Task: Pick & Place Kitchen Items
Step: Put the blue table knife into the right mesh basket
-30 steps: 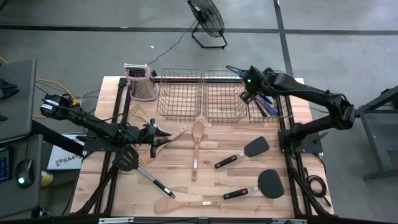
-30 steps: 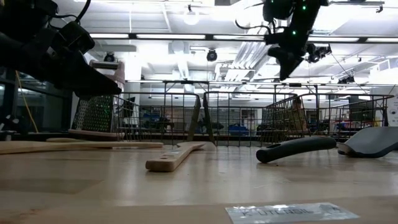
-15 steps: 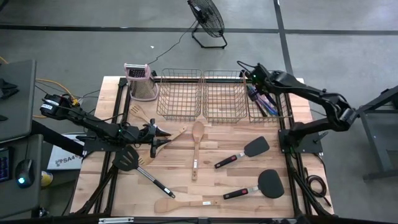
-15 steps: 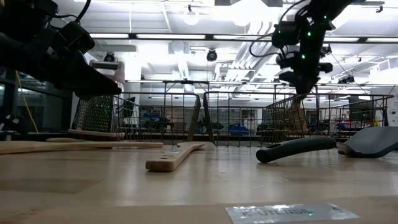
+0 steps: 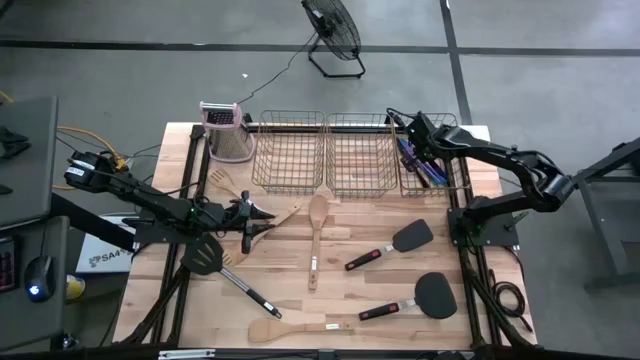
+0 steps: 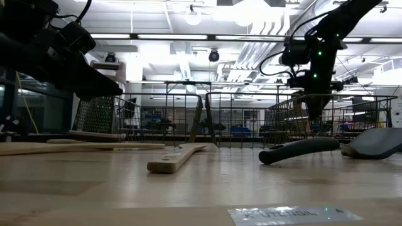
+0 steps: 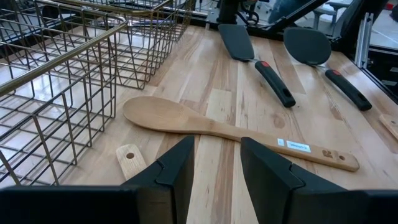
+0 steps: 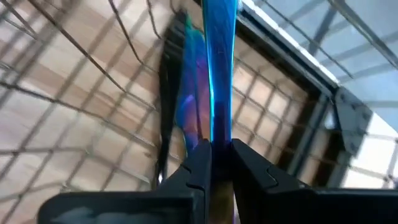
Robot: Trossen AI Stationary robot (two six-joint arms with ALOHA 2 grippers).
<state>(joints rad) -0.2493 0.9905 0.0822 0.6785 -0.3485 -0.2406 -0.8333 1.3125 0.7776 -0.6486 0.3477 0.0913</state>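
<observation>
Wooden counter (image 5: 300,250) carries the scene: at its far right corner the right gripper (image 8: 214,152), clamped on an iridescent cutlery piece (image 8: 219,68) whose long axis runs straight ahead into the wire basket (image 5: 432,172), while the half-open, empty left gripper (image 7: 214,165) waits near the left edge.

A box grater (image 5: 227,130) with a pink top stands at the wooden surface's (image 5: 340,300) far left corner. Three wire baskets (image 5: 288,151) sit in a row just right of the grater. A floor fan (image 5: 332,33) stands beyond them.

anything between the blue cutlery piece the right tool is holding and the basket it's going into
Nothing visible. The right tool, shut on the iridescent cutlery piece, hangs right over the rightmost wire basket, whose top is open; only other blue cutlery and a black utensil lie inside.
</observation>
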